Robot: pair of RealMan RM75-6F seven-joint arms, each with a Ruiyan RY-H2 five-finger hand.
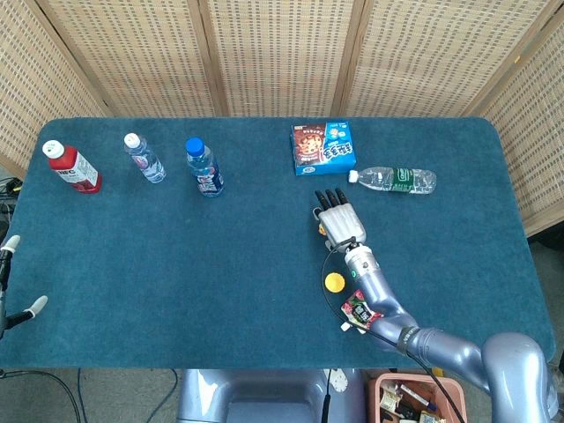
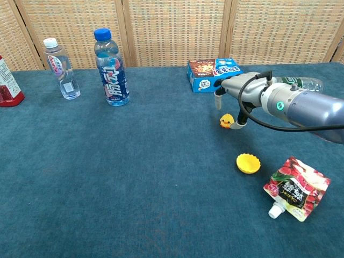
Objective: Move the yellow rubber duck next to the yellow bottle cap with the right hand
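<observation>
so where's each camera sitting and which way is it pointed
Head view: high above the near table edge, looking down on the table; shows the right arm and robot hand over the duck, and left fingertips at the left edge.
Chest view: low at the near edge, looking slantwise down across the table toward the wicker screen; shows the right robot hand only.
Both show the duck, cap and right robot hand.
</observation>
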